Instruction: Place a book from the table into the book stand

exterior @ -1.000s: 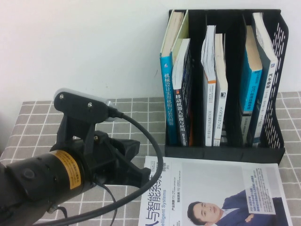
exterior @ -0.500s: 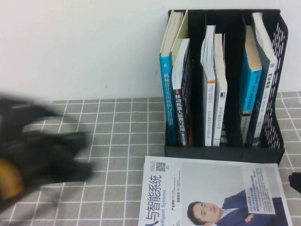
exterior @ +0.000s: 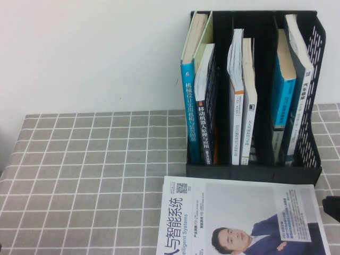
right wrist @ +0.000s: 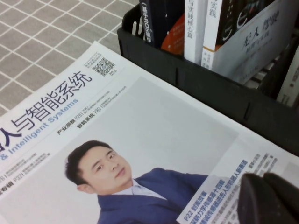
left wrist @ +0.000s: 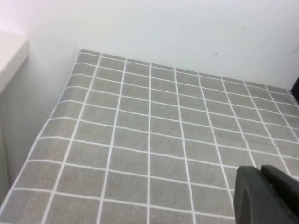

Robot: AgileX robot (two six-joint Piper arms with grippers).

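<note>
Book stand is blocking the back right, all three compartments holding books. White magazine is lying just before it. Grid cloth is lying bare on my left.

My left gripper is hovering over bare cloth; my right gripper over the magazine.

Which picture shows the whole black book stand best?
The high view: the book stand shows whole, with all three compartments. The right wrist view shows only its low front part with books in it, beyond the magazine. The left wrist view shows just a sliver of it, besides table and left tool.
</note>
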